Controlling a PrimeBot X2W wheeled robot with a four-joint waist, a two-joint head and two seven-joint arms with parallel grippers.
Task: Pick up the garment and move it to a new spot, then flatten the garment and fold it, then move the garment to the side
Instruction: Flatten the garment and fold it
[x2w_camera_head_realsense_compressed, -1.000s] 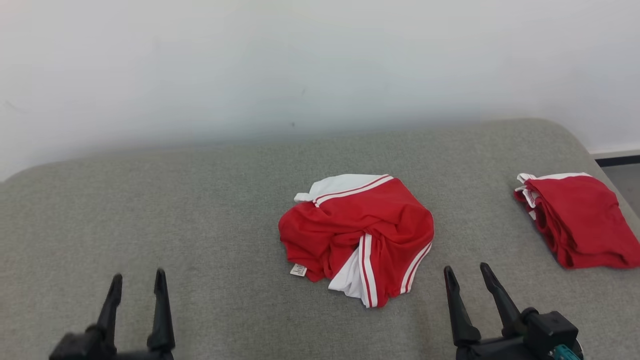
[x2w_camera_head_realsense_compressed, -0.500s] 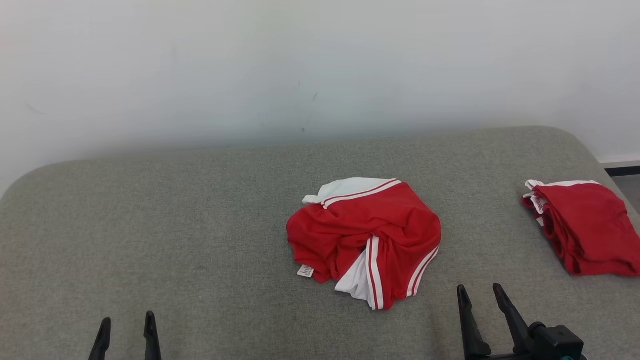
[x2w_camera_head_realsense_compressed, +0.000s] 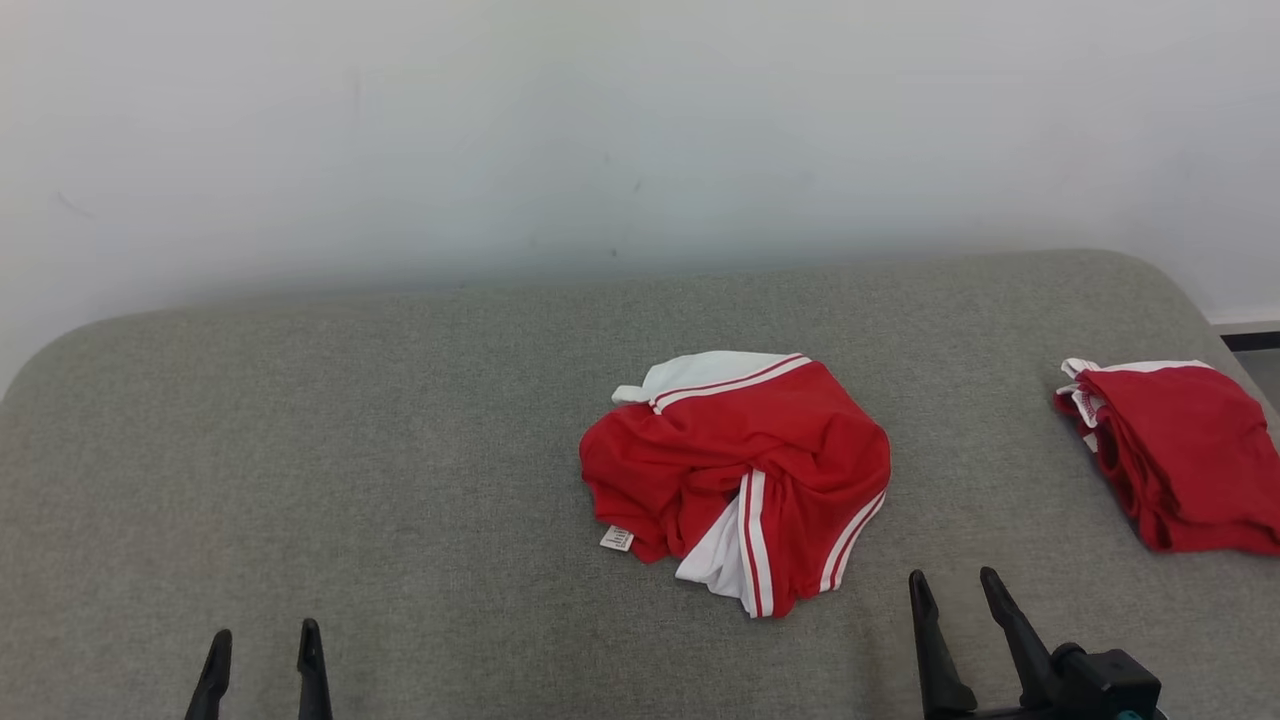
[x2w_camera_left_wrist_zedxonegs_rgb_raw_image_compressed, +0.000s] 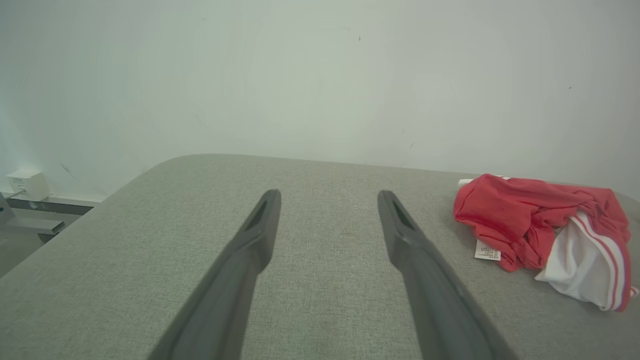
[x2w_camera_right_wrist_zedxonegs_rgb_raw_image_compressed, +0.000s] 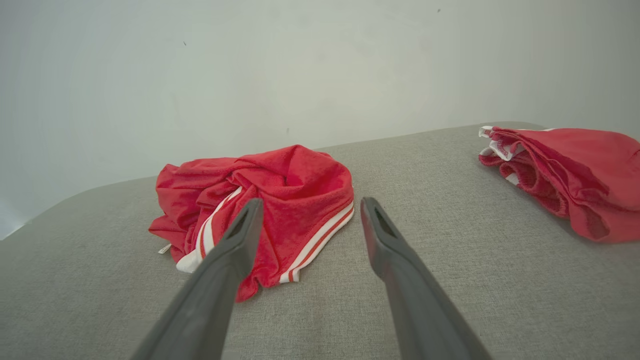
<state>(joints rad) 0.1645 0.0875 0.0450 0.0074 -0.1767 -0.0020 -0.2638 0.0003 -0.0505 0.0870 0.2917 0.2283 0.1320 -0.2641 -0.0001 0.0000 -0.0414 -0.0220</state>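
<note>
As it lies on the grey cushioned surface (x2w_camera_head_realsense_compressed: 350, 450), the garment (x2w_camera_head_realsense_compressed: 735, 480) is a crumpled, rounded heap a little right of centre. It is red fabric with white panels and red-and-white striped trim, one white panel at its far edge and another at its near edge. A small white label (x2w_camera_head_realsense_compressed: 617, 539) at its near-left corner rests on the cushion. Second item: a folded red garment (x2w_camera_head_realsense_compressed: 1180, 455) with white edging, lying at the right end of the surface, well apart from the heap and near the rounded far-right corner. The left gripper (x2w_camera_head_realsense_compressed: 266, 632) is at the lower left of the head view, its two dark fingers spread apart and pointing away from the robot, with nothing between them. It is well apart from the heap; the left wrist view shows bare cushion ahead of it and the heap off to that view's right. The right gripper (x2w_camera_head_realsense_compressed: 951, 574) is at the lower right, fingers likewise parted and empty, tips near the heap's near-right edge but clear of it in the head view. In the right wrist view one finger overlaps the striped hem along the line of sight. Background: a plain pale wall (x2w_camera_head_realsense_compressed: 600, 130) behind the surface, a dark skirting strip (x2w_camera_head_realsense_compressed: 1250, 340) at the far right, and a small white box (x2w_camera_left_wrist_zedxonegs_rgb_raw_image_compressed: 27, 184) low on the wall beyond the surface's left end.
</note>
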